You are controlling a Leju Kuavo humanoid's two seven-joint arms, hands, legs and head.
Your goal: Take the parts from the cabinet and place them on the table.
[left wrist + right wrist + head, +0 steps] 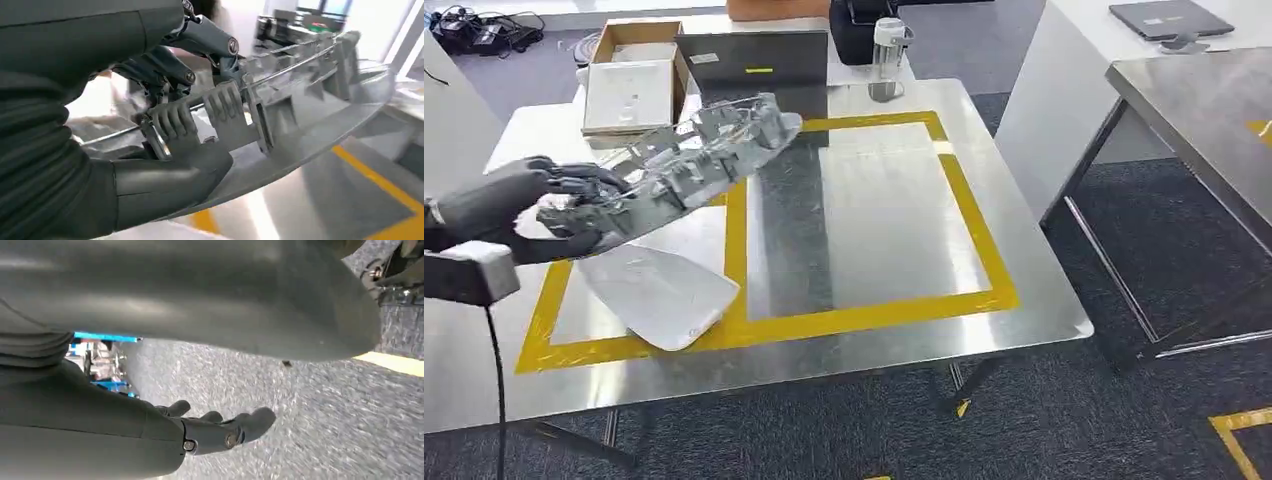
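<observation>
Left hand [544, 205] grips the long ribbed metal part [694, 165] by one end, carried tilted over the table's [1024, 290] left half, above a white panel [659, 295]. Looks rigid, thin-edged, end-heavy; a grip nearer mid-length seems steadier. Right hand [220, 432] hangs empty, fingers loosely spread.

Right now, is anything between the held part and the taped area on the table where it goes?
Partly. The left hand holds the grey part above the yellow-taped square, where a white part already lies directly beneath. The square's middle and right look free.
</observation>
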